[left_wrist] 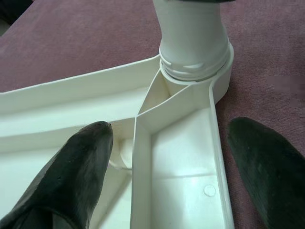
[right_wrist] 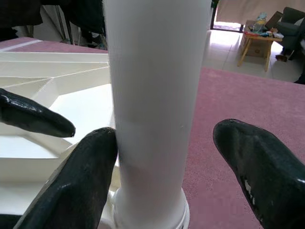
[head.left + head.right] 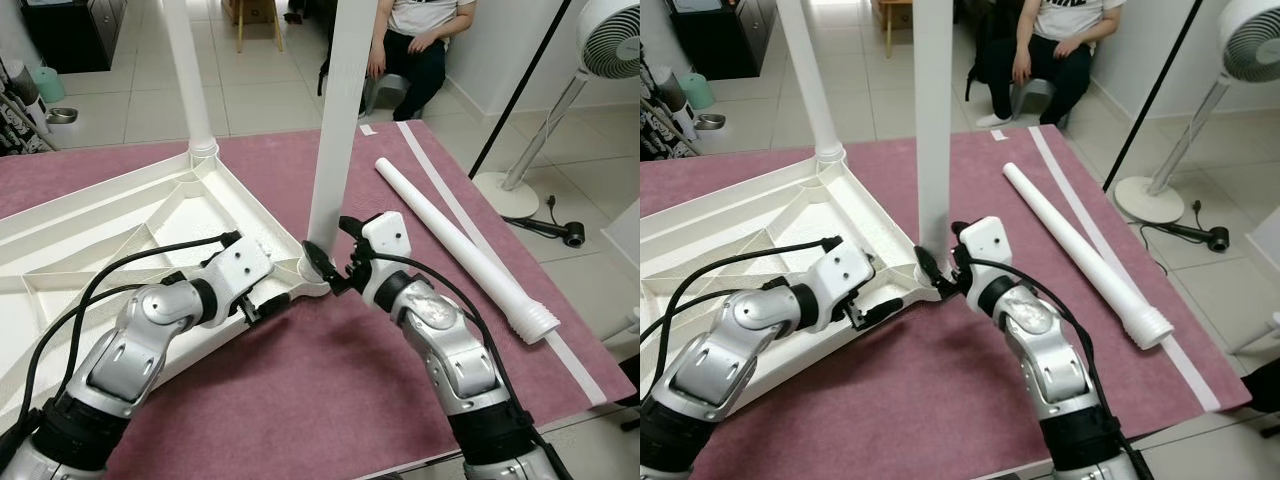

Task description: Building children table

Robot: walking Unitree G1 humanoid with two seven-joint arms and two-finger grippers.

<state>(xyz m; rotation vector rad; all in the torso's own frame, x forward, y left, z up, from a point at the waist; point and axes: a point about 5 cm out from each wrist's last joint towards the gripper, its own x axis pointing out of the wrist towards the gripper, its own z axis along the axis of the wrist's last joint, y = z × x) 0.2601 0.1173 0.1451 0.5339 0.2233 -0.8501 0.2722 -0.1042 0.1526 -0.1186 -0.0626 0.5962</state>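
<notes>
Lying upside down on the mauve mat [image 3: 300, 400]: white tabletop [image 3: 90, 240], ribbed underside facing up. Standing upright in the near corner socket [image 1: 193, 71]: one white leg [image 3: 338, 130]. Standing in the far corner: a second leg [image 3: 188, 70]. Lying loose on the mat, well apart to the right, threaded end toward the mat's near edge: a third leg [image 3: 460, 245].

Straddling the tabletop's edge rib just beside the near socket: left gripper [image 3: 262, 308], fingers [image 1: 71, 176] spread wide, one over the inner tray, the other over the mat, closing on nothing.

Bracketing the base of the upright leg just above the socket: right gripper [image 3: 325, 268], fingers [image 2: 76, 186] parted, one pad touching the leg's side, the other standing clear of it.

Sitting beyond the mat: a person [image 3: 420, 40]. Standing on the tiled floor to the right: a white fan [image 3: 600, 50].
</notes>
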